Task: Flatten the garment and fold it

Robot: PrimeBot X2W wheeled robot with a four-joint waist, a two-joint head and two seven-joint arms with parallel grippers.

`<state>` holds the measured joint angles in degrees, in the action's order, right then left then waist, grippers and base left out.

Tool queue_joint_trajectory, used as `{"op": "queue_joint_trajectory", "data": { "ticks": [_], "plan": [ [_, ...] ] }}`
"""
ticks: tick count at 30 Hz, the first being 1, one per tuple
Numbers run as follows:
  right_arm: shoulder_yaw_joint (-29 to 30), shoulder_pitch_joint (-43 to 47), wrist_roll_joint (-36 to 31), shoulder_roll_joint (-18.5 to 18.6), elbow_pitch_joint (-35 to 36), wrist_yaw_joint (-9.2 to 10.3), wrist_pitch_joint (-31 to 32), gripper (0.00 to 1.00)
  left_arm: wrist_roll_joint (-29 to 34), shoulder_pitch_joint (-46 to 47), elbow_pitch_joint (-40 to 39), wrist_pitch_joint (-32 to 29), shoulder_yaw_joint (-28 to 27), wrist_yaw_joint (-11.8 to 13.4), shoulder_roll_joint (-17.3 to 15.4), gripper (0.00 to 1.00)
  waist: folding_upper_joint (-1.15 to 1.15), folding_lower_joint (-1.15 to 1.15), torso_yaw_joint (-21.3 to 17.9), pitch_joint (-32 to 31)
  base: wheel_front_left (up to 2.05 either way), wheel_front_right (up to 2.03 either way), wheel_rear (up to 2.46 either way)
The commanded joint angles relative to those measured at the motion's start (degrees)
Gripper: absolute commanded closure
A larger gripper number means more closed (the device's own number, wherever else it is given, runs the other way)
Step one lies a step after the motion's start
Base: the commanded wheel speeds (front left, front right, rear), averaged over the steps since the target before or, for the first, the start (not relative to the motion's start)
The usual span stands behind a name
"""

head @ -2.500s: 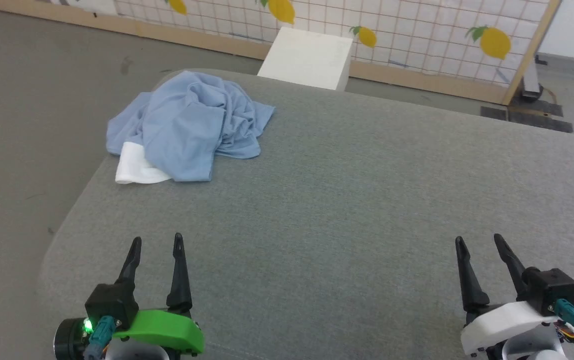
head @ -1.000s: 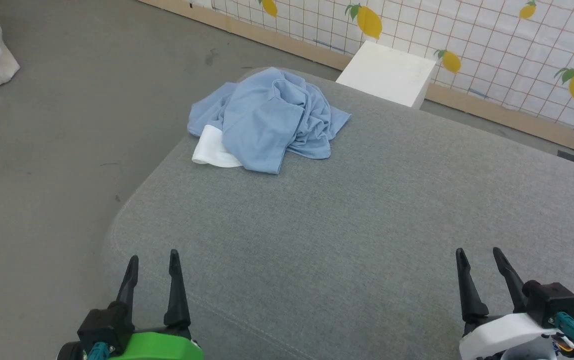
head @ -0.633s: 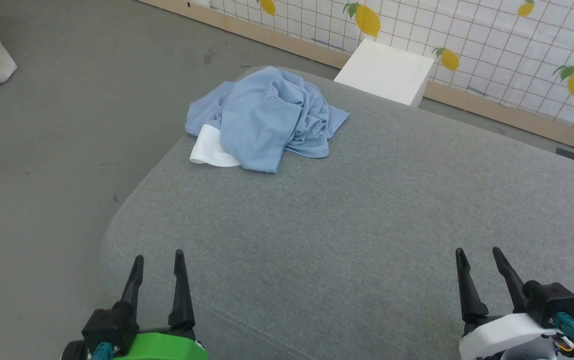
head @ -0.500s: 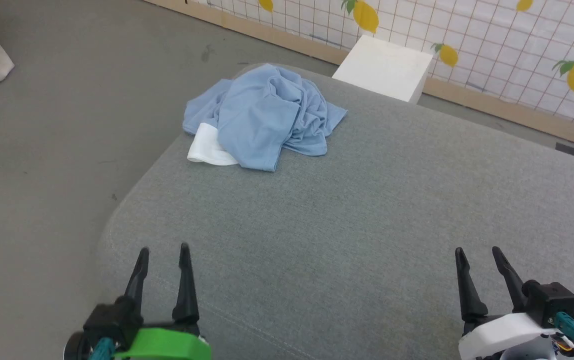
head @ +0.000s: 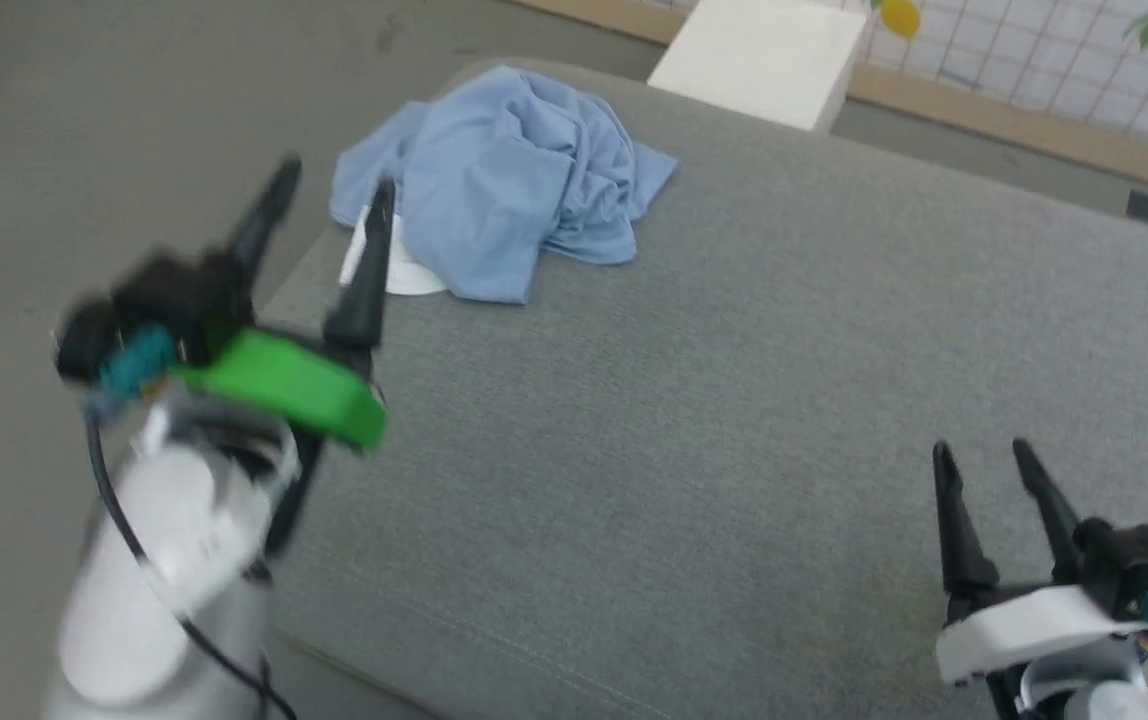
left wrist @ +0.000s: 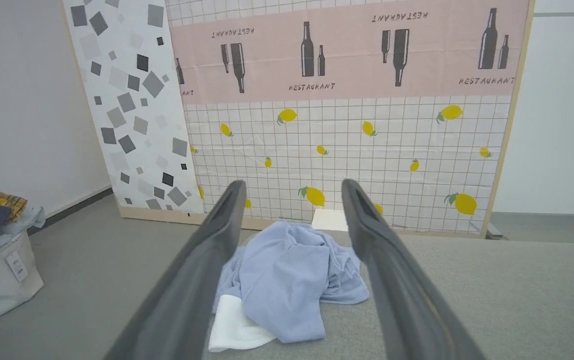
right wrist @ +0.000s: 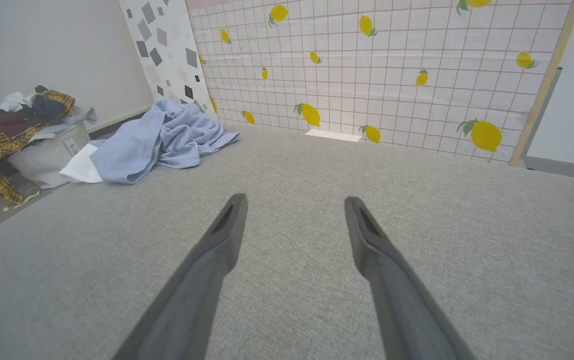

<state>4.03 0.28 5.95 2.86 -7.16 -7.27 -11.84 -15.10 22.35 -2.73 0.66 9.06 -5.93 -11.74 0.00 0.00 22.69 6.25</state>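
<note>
The light blue garment (head: 504, 180) lies crumpled in a heap at the far left corner of the grey padded table (head: 734, 380), partly over a white cloth (head: 384, 265). My left gripper (head: 334, 185) is raised and blurred, open and empty, its fingertips high above the table, still well short of the heap. In the left wrist view the garment (left wrist: 287, 275) sits between and beyond the two fingers. My right gripper (head: 979, 455) is open and empty above the table's near right, far from the garment (right wrist: 162, 137).
A white box (head: 764, 55) stands beyond the table's far edge, against a lemon-print screen (left wrist: 347, 145). A basket of mixed clothes (right wrist: 27, 135) stands on the grey floor to the left. The table's left edge drops to the floor beside the heap.
My left arm has swung up and forward from the near left toward the garment. The right gripper has barely moved. The head camera has tilted, shifting the whole picture.
</note>
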Motion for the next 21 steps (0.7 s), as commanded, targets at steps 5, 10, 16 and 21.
{"op": "queue_joint_trajectory", "data": {
  "ticks": [5, 10, 16, 21],
  "plan": [
    [0.4, -2.1, -1.3, 0.0, 5.5, -0.22, 2.0, 0.0, -3.5, 12.1, 5.2, -6.0, -0.8, -0.9, -2.5, 0.0, 0.0, 0.0, -3.5, 5.4, 0.0, 0.0, 0.0],
    [-0.1, -2.8, -1.8, 0.0, 10.2, -0.22, 3.9, 0.0, -5.5, 19.0, 11.8, -9.9, -3.0, -0.6, -4.1, 0.0, 0.0, 0.0, -6.3, 8.7, 0.0, 0.0, 0.0],
    [-1.0, -4.0, -3.0, 0.0, 16.6, -0.22, 5.8, 0.0, -6.2, 23.6, 18.6, -11.7, -4.9, -0.2, -6.8, 0.0, 0.0, 0.0, -9.4, 13.7, 0.0, 0.0, 0.0],
    [-1.9, -5.0, -3.8, 0.9, 20.9, -0.22, 7.5, 0.0, -6.8, 25.7, 22.9, -12.5, -5.2, -0.3, -8.1, 0.0, 0.0, 0.0, -11.7, 17.8, 0.0, 0.0, 0.0]
  ]
}}
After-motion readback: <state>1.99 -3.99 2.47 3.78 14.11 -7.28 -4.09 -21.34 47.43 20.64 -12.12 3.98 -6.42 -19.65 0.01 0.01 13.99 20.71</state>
